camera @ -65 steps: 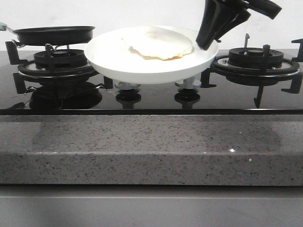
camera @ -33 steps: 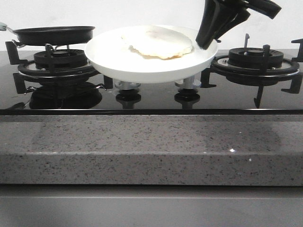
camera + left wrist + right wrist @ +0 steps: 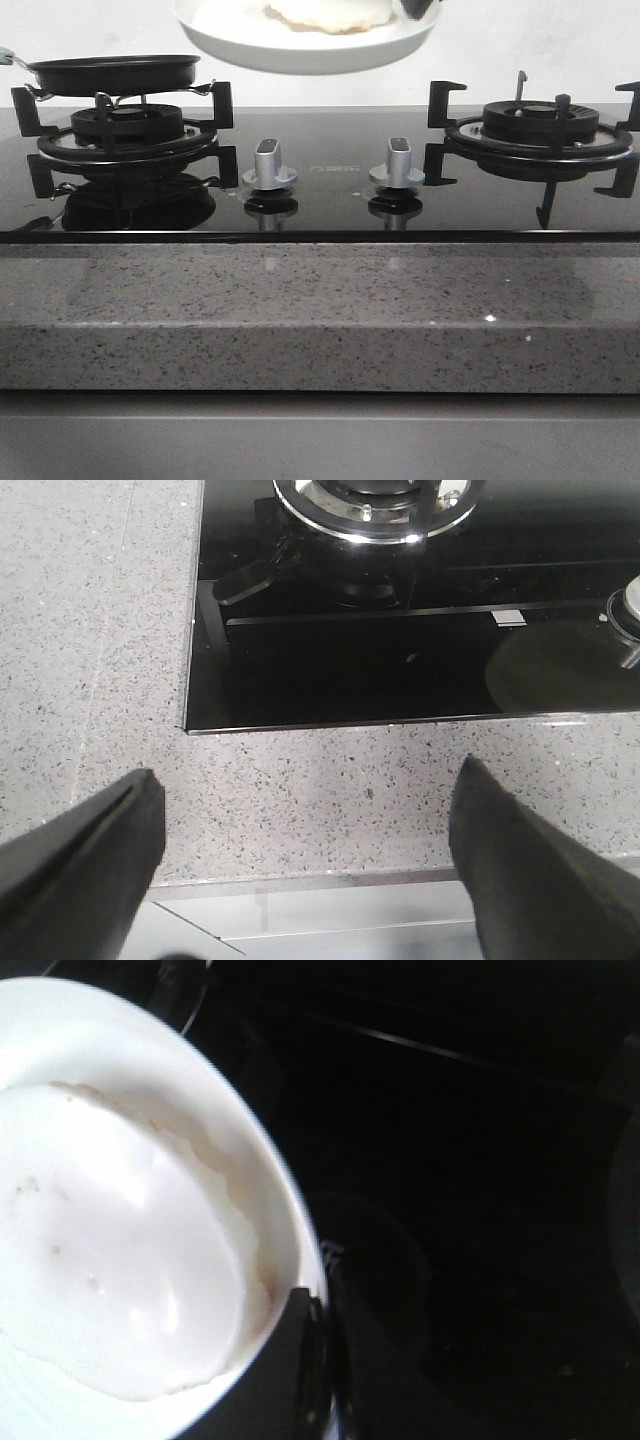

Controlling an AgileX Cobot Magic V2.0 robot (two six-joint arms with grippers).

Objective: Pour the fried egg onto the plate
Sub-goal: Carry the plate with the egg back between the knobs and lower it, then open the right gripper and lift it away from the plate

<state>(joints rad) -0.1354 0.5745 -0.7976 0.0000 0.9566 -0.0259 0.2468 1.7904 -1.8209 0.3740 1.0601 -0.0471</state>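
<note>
Speckled grey stone makes up the countertop (image 3: 320, 315), running the full width of the front view with a plain white wall (image 3: 560, 50) behind it. Sunk into it is a glossy black glass cooktop (image 3: 330, 195) that mirrors whatever sits over it. Black cast-iron grates sit toward each end, the left burner (image 3: 125, 130) and the right burner (image 3: 540, 125). A black frying pan (image 3: 115, 72) rests on the left one. Two silver knobs (image 3: 268, 165) stand side by side near the cooktop's front edge, about centre.

Up in the air over the middle of the cooktop is the plate (image 3: 300, 45), cut off by the frame's top edge, with the fried egg (image 3: 330, 15) lying on it, pale side up. The right gripper (image 3: 300, 1360) is clamped on the plate's rim. The left gripper (image 3: 300, 860) hangs over the countertop's front edge, jaws spread wide, nothing in them.
</note>
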